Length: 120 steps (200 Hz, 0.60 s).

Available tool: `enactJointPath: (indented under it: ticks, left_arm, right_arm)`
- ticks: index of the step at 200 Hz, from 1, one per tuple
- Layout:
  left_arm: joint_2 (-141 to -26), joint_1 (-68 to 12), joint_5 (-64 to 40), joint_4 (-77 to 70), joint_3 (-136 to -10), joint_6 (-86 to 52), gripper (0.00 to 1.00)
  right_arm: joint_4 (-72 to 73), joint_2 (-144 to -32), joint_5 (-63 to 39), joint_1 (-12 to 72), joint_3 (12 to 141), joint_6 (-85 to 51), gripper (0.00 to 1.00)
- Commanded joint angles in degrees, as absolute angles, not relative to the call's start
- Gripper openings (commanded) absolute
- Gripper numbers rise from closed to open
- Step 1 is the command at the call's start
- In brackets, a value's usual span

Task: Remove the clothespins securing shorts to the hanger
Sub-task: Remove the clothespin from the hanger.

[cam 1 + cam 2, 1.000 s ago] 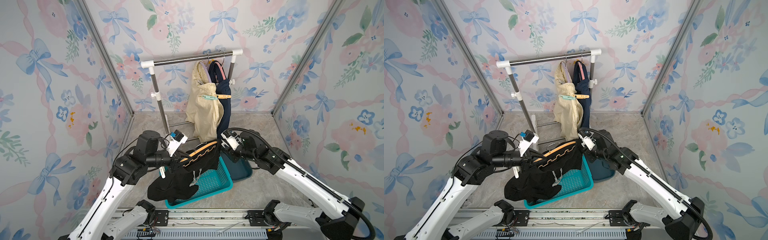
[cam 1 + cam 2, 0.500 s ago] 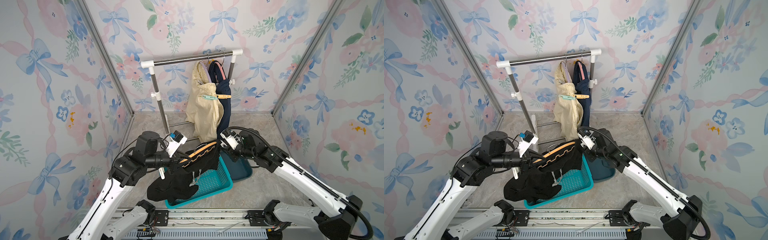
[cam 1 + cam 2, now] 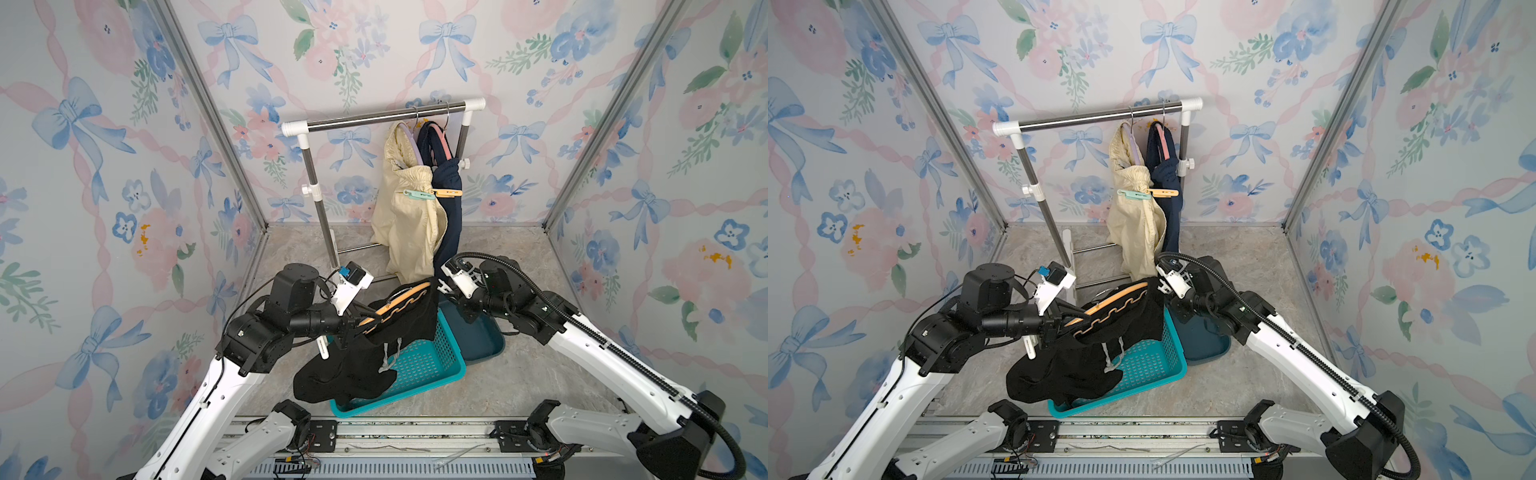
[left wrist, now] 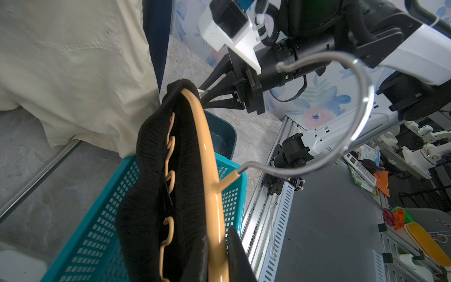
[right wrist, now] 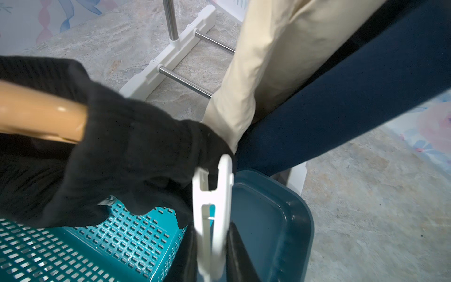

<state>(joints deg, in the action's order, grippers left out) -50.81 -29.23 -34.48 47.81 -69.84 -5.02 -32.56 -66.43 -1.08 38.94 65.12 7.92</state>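
My left gripper (image 3: 353,328) is shut on the orange hanger (image 4: 207,158), which carries the black shorts (image 3: 353,370) over the teal basket. At the hanger's far end my right gripper (image 5: 212,249) is shut on a white clothespin (image 5: 212,207) whose tips touch the black cloth. Another white clothespin (image 3: 322,348) hangs off the shorts near my left gripper. On the rail hang cream shorts (image 3: 409,224) with a mint clothespin (image 3: 417,194) and navy shorts (image 3: 451,208) with a light orange clothespin (image 3: 446,192).
A teal mesh basket (image 3: 415,370) stands under the black shorts, with a dark teal bin (image 3: 482,336) beside it under my right arm. The rail stand (image 3: 382,117) rises at the back, its white foot bars on the floor.
My right gripper's jaws have closed onto the white clothespin at the hanger's end. My left gripper and the hanger have stayed where they were.
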Motion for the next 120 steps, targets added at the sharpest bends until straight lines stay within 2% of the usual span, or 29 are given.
enactJointPath:
  ticks: [1, 50, 90, 120]
  left_arm:
    - [-49.4, -29.36, -31.96, 44.56, -70.13, -5.27, 0.0]
    - [-48.96, -29.28, -30.44, 44.6, -70.31, -4.92, 0.0]
    - [-49.04, -29.36, -32.5, 48.08, -72.24, -3.08, 0.0]
    - [-49.8, -29.35, -30.93, 52.77, -73.83, -1.96, 0.0]
  right_arm:
    - [-33.05, -63.89, -0.03, 38.73, 63.95, 6.62, 0.09]
    - [-35.58, -58.74, 4.03, 38.49, 59.61, 1.86, 0.08]
    - [-43.05, -54.64, 12.16, 36.92, 55.11, -13.1, 0.11]
    - [-42.71, -52.61, 8.45, 31.21, 47.51, -22.71, 0.14]
